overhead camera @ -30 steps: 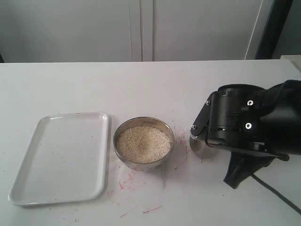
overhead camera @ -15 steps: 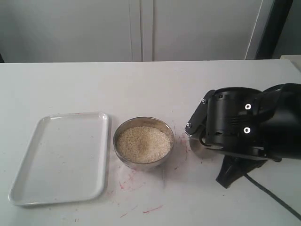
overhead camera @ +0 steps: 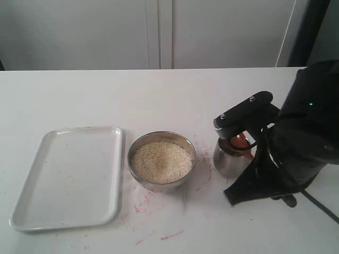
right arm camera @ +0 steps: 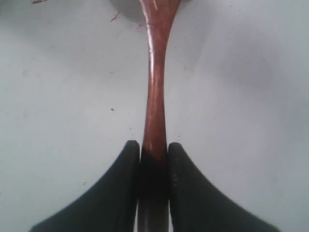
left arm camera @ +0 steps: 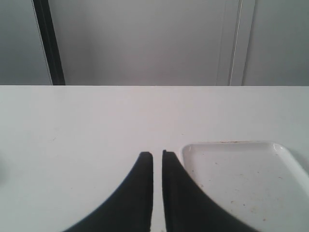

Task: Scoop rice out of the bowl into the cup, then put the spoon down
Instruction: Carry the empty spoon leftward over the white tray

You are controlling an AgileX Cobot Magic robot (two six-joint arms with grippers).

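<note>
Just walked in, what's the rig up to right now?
The right tool is shut on the handle of the wooden spoon, with the scoop end at the mouth of the steel cup, beside the bowl of rice. The left tool sits idle by the white tray, jaws nearly together, holding nothing.

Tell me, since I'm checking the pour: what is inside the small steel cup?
The reddish-brown wooden spoon shows in the mouth of the steel cup; whatever lies beneath it is covered.
</note>
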